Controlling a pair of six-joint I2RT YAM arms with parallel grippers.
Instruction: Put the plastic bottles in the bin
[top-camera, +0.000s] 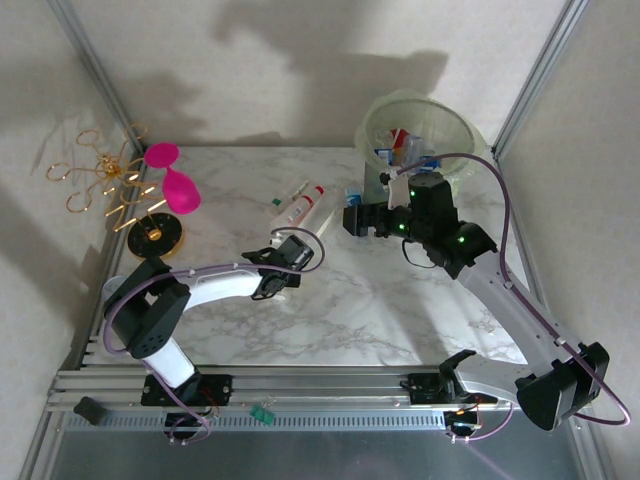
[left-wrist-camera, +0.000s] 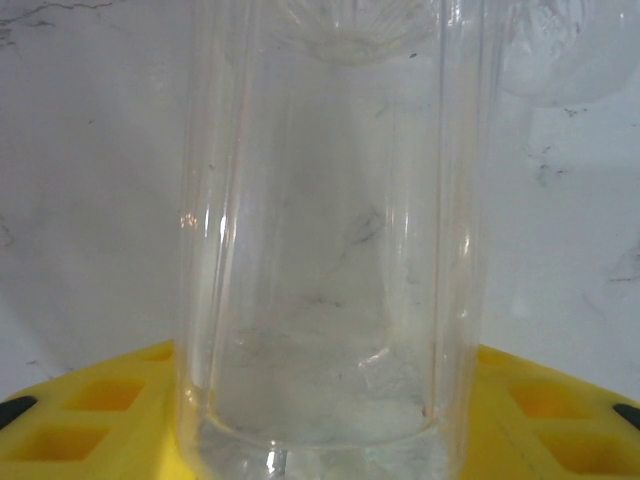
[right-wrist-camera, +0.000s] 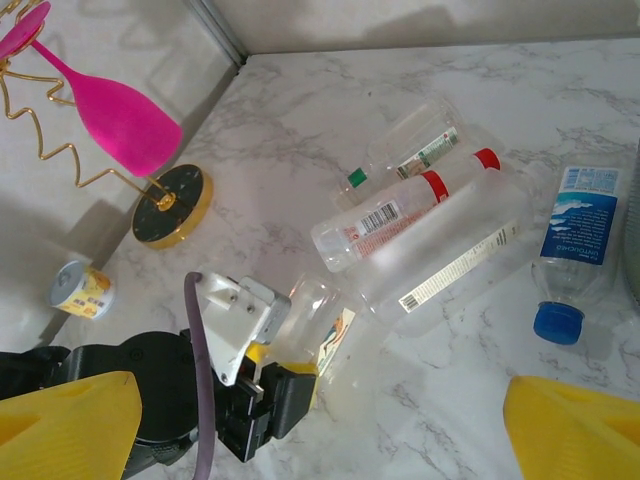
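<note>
Bottles (right-wrist-camera: 385, 222) clear, labelled, colour-capped

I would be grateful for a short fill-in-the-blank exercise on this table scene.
1. The goblet hanging from the gold wire stand is ____.
2. The bottle lying just outside the bin has a ____ cap.
3. The jaws of the right gripper stand wide ____.
Missing words: pink; blue; open.

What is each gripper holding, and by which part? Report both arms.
The left gripper clamps a clear plastic bottle across its transparent body, one finger on each side. The right gripper is open, holding nothing.
</note>
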